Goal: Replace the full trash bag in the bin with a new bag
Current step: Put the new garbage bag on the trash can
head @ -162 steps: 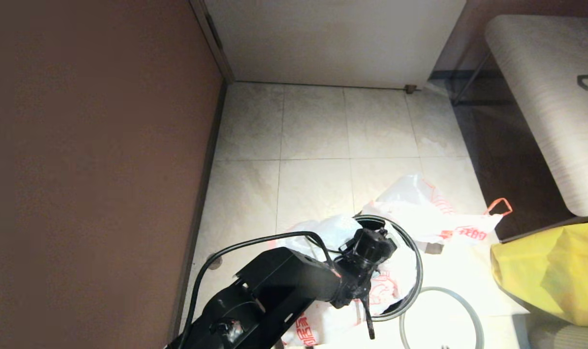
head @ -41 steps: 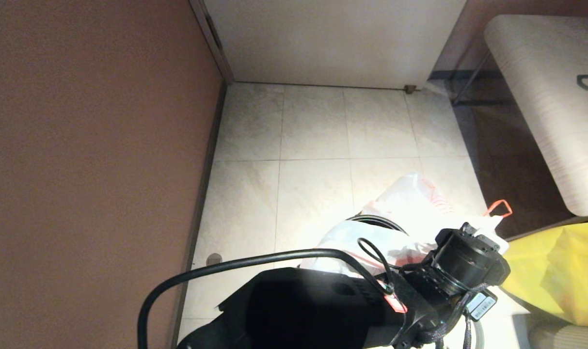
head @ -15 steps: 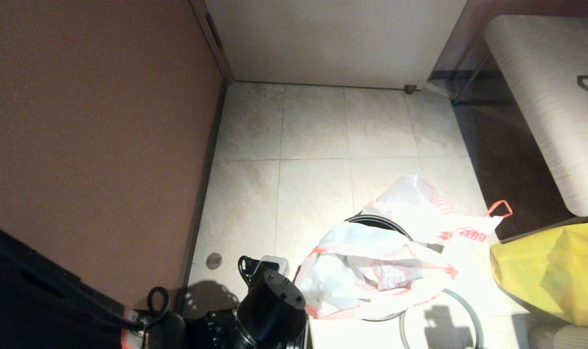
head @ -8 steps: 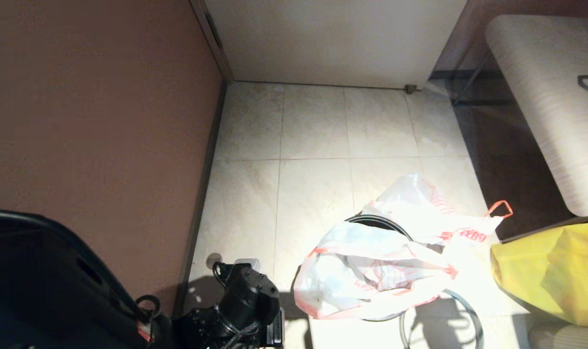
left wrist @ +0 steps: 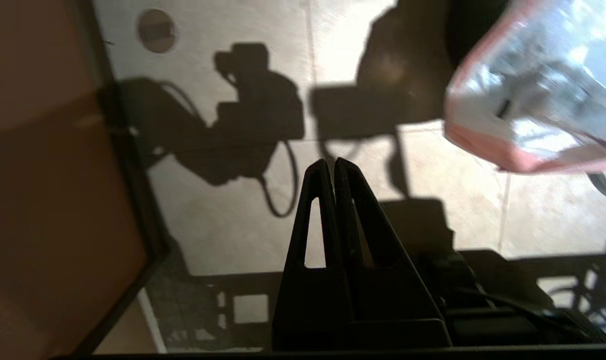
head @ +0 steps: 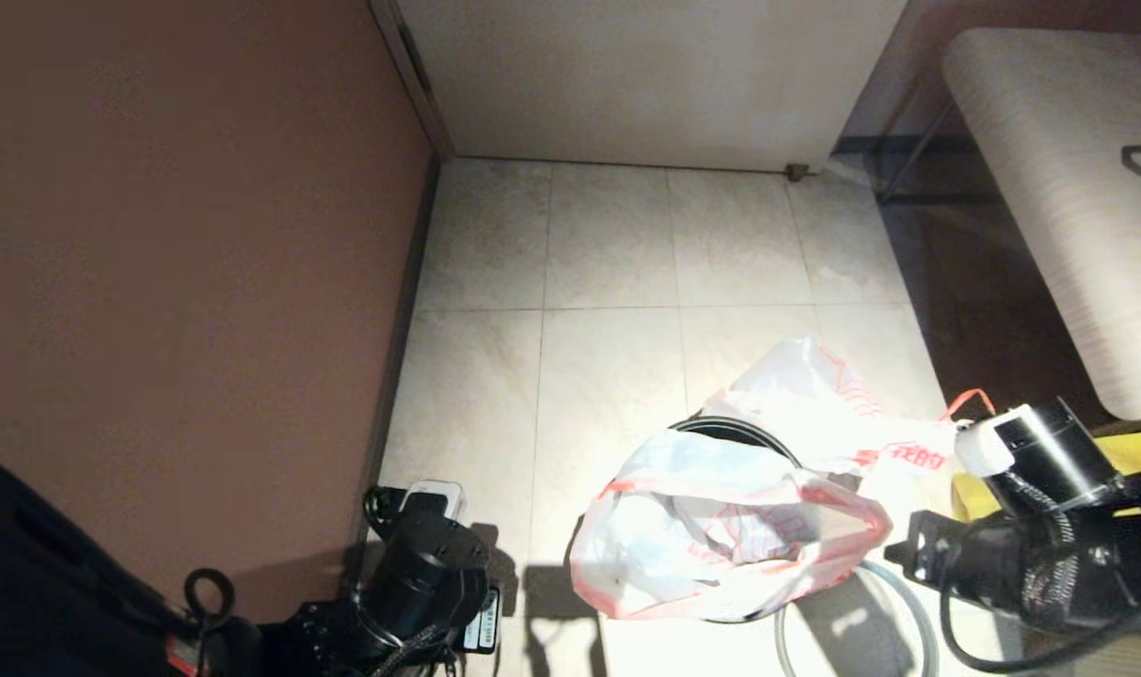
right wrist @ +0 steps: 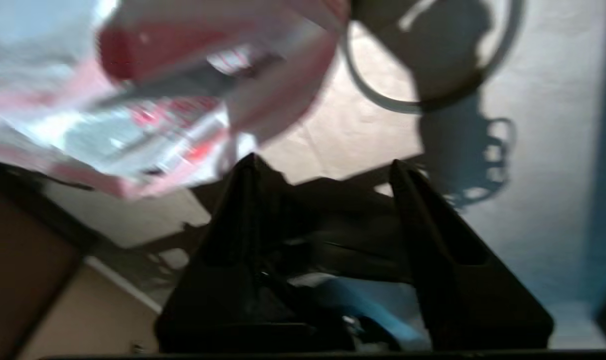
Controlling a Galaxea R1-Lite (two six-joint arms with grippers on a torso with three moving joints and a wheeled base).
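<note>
Looking down, you see pale floor tiles, a brown wall; bag print unreadable. Left hand pinched empty, right hand wide.

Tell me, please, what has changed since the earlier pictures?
The left hand withdrew from over the bin to the lower left, shut and empty. The right hand has come in from the right, open. The new bag drapes the bin; the full trash bag stayed.
</note>
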